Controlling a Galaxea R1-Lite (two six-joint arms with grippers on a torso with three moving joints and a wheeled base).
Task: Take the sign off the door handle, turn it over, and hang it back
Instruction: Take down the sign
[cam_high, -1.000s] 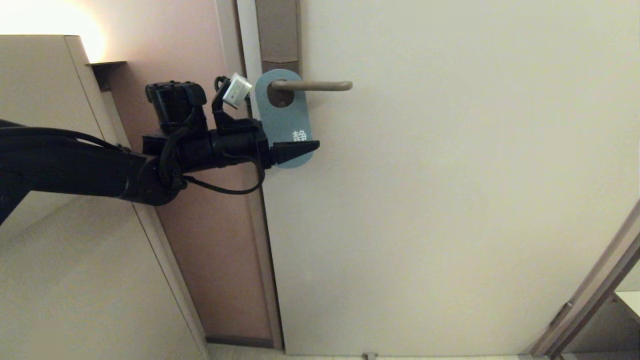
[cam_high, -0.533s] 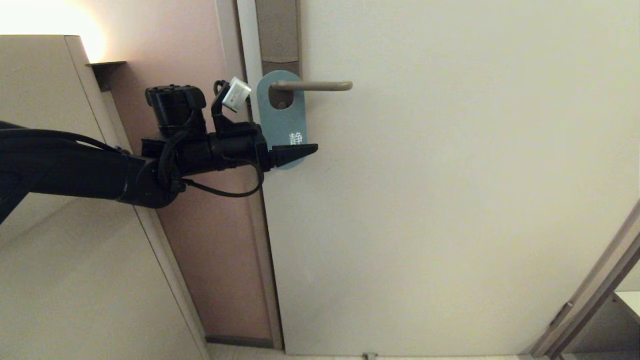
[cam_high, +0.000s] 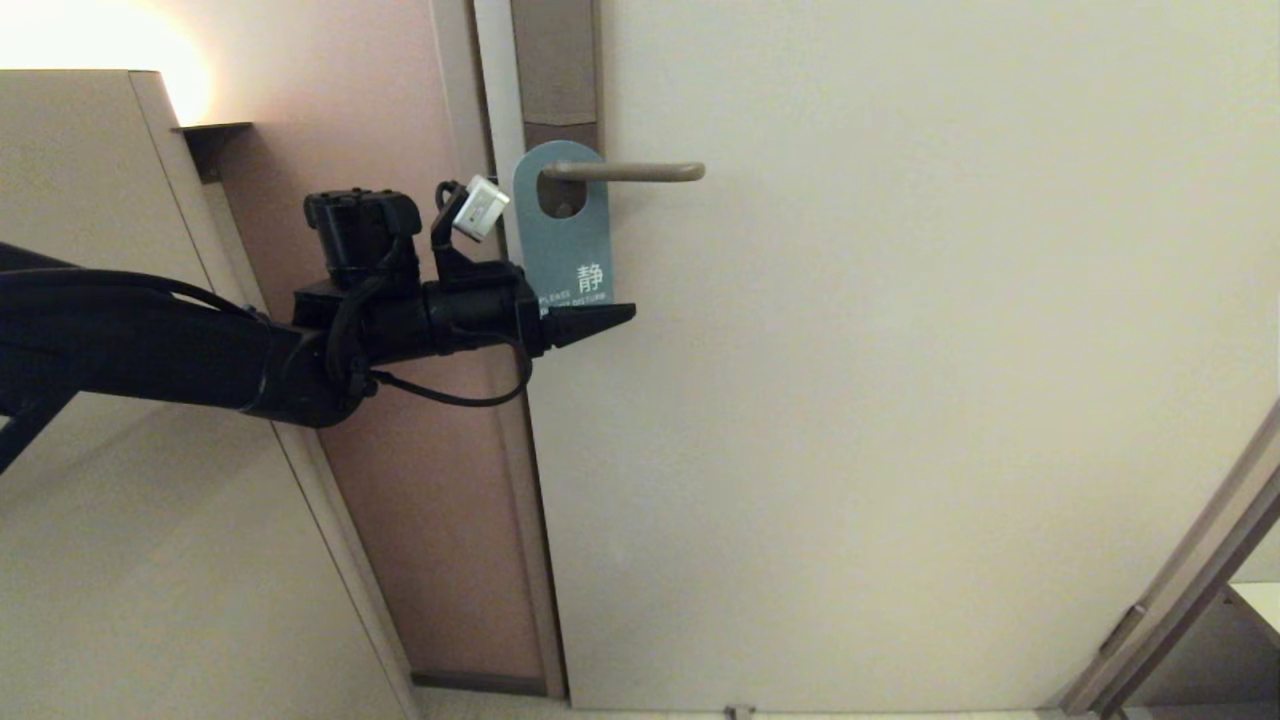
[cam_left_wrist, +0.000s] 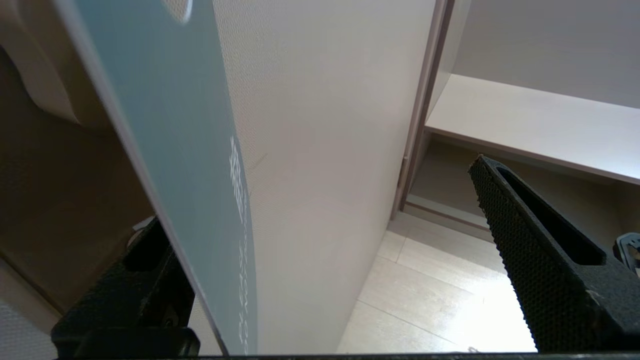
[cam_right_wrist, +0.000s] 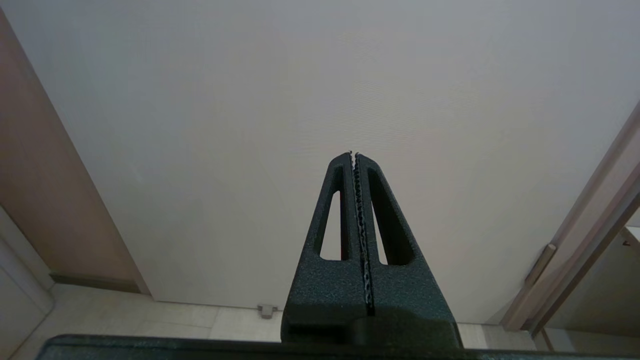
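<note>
Sign (cam_high: 565, 235) hangs on door handle (cam_high: 625, 172), blue face out. Left gripper (cam_high: 590, 322) at sign's lower end, jaws spread wide, one each side, not clamping. Right gripper (cam_right_wrist: 355, 155) closed, empty, facing door (cam_high: 900, 400).

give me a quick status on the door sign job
Left tool open, straddling the sign's lower end. Sign blue face out on the door handle. Right tool shut, parked facing the door. Nothing in the way.
</note>
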